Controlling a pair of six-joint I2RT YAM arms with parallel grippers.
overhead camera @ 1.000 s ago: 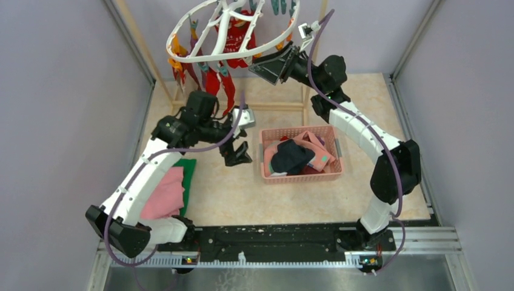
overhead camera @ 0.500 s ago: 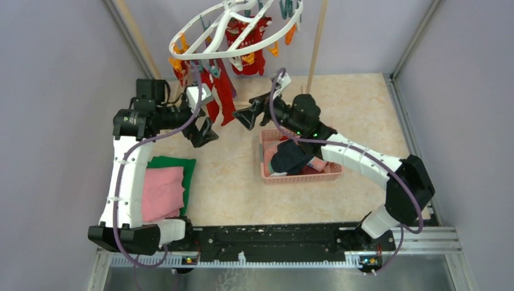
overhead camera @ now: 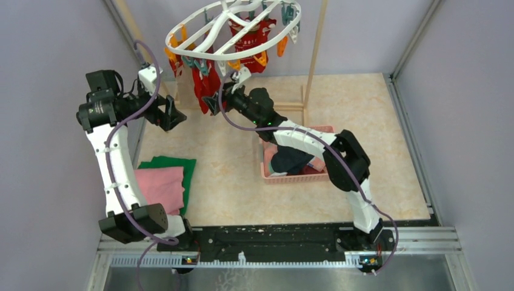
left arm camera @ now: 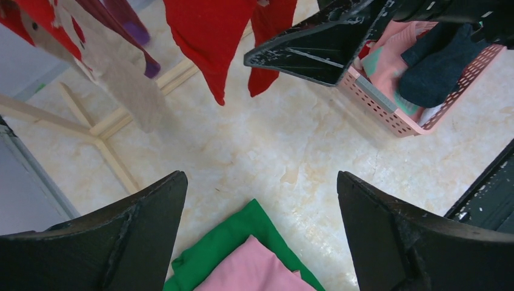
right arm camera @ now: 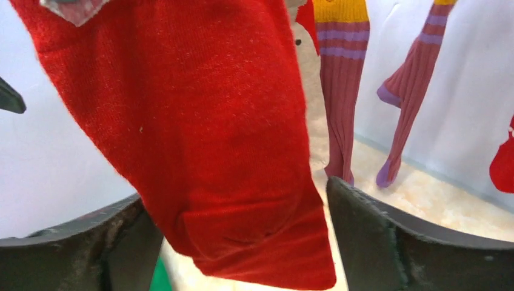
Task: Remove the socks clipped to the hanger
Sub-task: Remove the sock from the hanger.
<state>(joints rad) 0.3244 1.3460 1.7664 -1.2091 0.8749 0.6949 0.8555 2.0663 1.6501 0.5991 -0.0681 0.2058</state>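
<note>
The right gripper [right arm camera: 236, 194] straddles a hanging red sock [right arm camera: 200, 139]
Its jaws stand spread, the sock dangling lengthwise between them from the hanger [overhead camera: 209, 58] — the left gripper [left arm camera: 260, 182], also spread and empty, is farther off.

Hanger [overhead camera: 242, 56]: one
Socks [overhead camera: 248, 37] hanging: several, bunched, no sure count
Basket [overhead camera: 295, 177]: one
Folded cloths: two, pink cloth [overhead camera: 160, 188] and green cloth [overhead camera: 173, 163]
Claws: two, left claw [overhead camera: 174, 114], right claw [overhead camera: 212, 102]
</note>
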